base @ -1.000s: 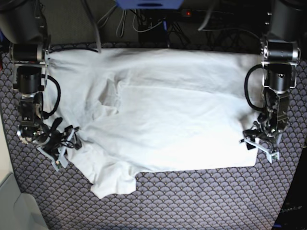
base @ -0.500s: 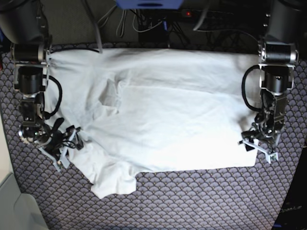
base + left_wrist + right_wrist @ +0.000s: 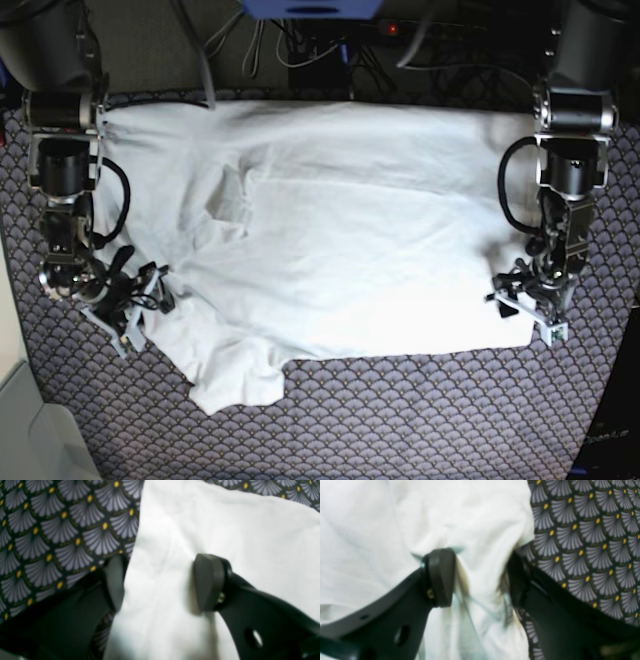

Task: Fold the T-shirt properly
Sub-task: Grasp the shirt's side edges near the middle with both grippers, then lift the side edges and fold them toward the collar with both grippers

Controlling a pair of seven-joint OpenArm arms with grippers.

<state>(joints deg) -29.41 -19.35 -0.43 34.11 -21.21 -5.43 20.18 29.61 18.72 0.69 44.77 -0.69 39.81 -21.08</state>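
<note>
T-shirt [image 3: 330, 230] lies spread across the counter [image 3: 420, 430], unfolded. Left tool [image 3: 160, 580] and right tool [image 3: 480, 577] straddle opposite shirt edges, released. Grasping step; next, clench both on fabric.

black arms with silver joints, looped black cables, matte dark fingers [image 3: 207, 582]

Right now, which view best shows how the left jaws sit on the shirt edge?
The left wrist view: the left gripper stands open astride the T-shirt edge, one jaw over the patterned cloth. The base view shows it small at the hem corner; the right wrist view shows only the right gripper.
</note>
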